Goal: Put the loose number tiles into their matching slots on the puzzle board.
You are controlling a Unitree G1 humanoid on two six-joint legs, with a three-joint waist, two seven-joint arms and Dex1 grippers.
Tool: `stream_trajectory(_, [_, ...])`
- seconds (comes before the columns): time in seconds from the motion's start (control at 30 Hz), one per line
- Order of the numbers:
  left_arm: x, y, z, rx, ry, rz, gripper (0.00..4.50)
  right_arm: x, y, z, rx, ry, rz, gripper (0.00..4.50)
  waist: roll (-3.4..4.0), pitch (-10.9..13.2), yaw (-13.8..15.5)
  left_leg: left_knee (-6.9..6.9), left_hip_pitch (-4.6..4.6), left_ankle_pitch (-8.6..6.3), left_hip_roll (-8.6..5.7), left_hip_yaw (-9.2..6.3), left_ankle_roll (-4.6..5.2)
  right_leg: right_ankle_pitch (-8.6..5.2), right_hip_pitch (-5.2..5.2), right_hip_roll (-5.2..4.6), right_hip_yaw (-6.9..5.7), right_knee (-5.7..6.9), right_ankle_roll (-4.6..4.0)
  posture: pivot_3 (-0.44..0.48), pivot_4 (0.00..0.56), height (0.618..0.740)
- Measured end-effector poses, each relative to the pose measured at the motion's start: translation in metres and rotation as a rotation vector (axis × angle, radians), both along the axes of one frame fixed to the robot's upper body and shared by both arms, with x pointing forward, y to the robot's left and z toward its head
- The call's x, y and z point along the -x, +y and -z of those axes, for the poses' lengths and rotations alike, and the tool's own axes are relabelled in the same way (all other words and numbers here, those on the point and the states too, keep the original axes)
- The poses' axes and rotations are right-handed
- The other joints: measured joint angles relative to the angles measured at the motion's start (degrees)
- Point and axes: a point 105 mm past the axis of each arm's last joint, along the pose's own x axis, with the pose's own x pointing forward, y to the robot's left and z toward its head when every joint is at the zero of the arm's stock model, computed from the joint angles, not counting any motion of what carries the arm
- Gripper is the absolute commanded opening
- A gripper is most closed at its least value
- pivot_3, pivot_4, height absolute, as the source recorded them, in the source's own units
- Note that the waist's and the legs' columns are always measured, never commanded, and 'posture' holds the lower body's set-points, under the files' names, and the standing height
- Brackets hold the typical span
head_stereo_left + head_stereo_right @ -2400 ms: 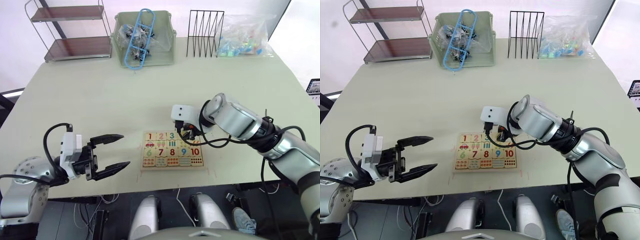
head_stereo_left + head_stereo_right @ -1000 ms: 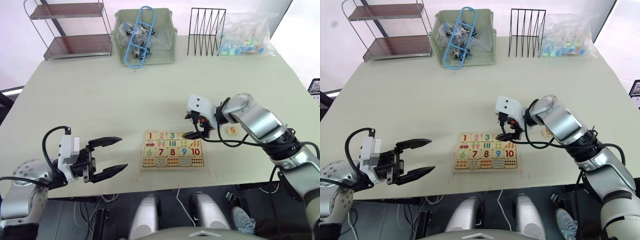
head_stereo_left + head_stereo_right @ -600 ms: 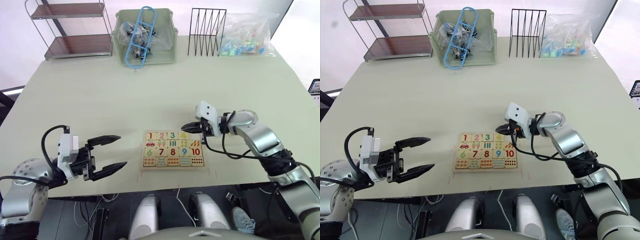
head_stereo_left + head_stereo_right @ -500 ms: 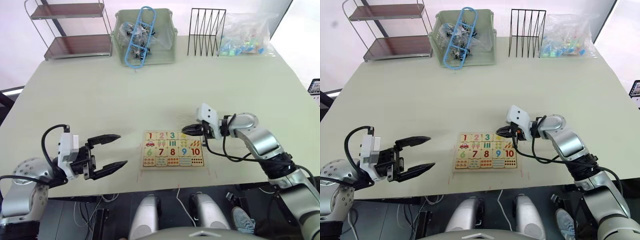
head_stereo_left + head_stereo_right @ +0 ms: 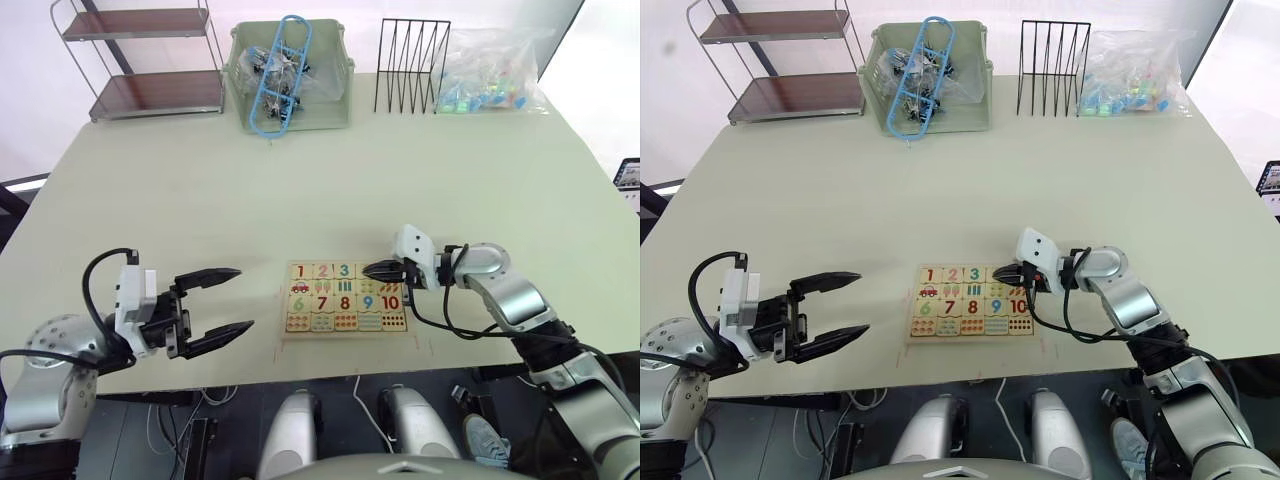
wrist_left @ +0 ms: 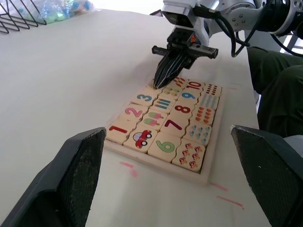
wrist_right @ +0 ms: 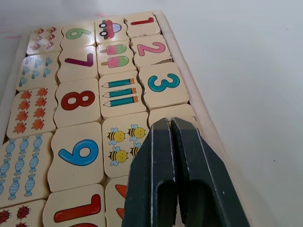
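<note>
Puzzle board (image 5: 346, 298) lies flat, long axis left-right; digits upright toward robot.

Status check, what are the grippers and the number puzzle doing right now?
Left gripper open, idle beside puzzle board. Right gripper shut, tip over the top row past tile 3. Nothing blocking.
</note>
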Motion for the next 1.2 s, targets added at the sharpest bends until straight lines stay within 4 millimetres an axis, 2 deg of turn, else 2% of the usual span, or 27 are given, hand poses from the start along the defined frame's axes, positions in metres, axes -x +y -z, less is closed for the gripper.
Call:
stream_trajectory(0.13, [0.000,0.003,0.005,0.016,0.008,-0.013,4.50,0.002,-0.003,-0.006,-0.071,0.000,0.029,0.08,0.00,0.0,0.1,0.00,-0.06,0.00,0.00,-0.02,0.00,0.00,-0.02,-0.01,-0.01,-0.03,0.00,0.000,0.150,0.740])
stream_trajectory(0.3, [0.000,0.005,0.009,0.059,0.006,-0.072,4.50,0.003,-0.016,-0.032,-0.179,-0.070,0.126,0.08,-0.01,0.0,0.1,-0.01,-0.05,0.00,0.00,-0.05,0.00,0.00,-0.01,-0.02,-0.02,-0.01,0.00,0.000,0.150,0.740])
stream_trajectory(0.37, [0.000,0.005,0.010,0.066,0.007,-0.093,4.50,0.004,-0.020,-0.033,-0.195,-0.086,0.157,0.08,-0.02,0.0,0.1,0.00,-0.03,0.00,0.00,-0.05,0.00,0.00,0.00,-0.01,-0.02,0.00,0.00,0.000,0.150,0.740])
stream_trajectory(0.53, [0.000,0.000,0.010,0.113,0.021,-0.168,4.50,0.005,-0.040,-0.026,-0.225,-0.089,0.289,0.08,-0.03,0.0,0.1,0.01,-0.05,0.00,-0.01,-0.04,0.00,0.00,0.00,-0.02,0.00,0.00,0.01,0.000,0.150,0.740])
stream_trajectory(0.7, [0.002,-0.007,0.007,0.180,0.026,-0.324,4.50,0.021,-0.076,-0.015,-0.262,-0.118,0.459,0.08,-0.07,0.0,0.3,-0.01,-0.04,-0.01,-0.03,-0.07,0.00,0.00,0.02,-0.04,0.10,-0.02,0.03,0.000,0.150,0.740])
stream_trajectory(0.87, [0.003,-0.022,0.011,0.253,0.038,-0.435,4.50,0.044,-0.101,-0.015,-0.332,-0.154,0.573,0.08,-0.09,-0.1,0.3,0.01,0.19,0.00,-0.03,-0.04,0.00,0.01,0.24,-0.01,0.13,-0.01,0.05,0.000,0.150,0.740])
stream_trajectory(1.0, [0.006,-0.031,0.014,0.270,0.048,-0.479,4.50,0.056,-0.116,-0.010,-0.322,-0.172,0.640,0.08,-0.12,-0.1,0.2,-0.01,0.31,-0.01,-0.04,0.01,0.00,-0.01,0.35,0.01,0.13,-0.03,0.04,0.000,0.150,0.740])
stream_trajectory(1.03, [0.006,-0.032,0.015,0.279,0.049,-0.513,4.50,0.061,-0.126,-0.007,-0.313,-0.187,0.684,0.30,-0.11,-0.1,0.3,-0.01,0.33,-0.01,-0.05,0.02,0.00,-0.01,0.38,0.01,0.15,-0.04,0.05,0.000,0.150,0.740])
stream_trajectory(1.1, [0.007,-0.032,0.021,0.270,0.064,-0.537,4.50,0.063,-0.133,-0.008,-0.308,-0.210,0.712,0.77,-0.12,-0.1,0.2,-0.02,0.45,-0.01,-0.05,0.02,0.00,-0.02,0.52,0.02,0.15,-0.08,0.05,0.000,0.150,0.740])
stream_trajectory(1.2, [0.012,-0.035,0.029,0.271,0.085,-0.588,4.50,0.070,-0.159,-0.007,-0.290,-0.251,0.800,2.19,-0.15,-0.1,0.2,-0.08,0.82,-0.02,-0.05,0.06,0.01,-0.31,0.89,0.00,0.19,-0.16,0.02,0.000,0.150,0.740])
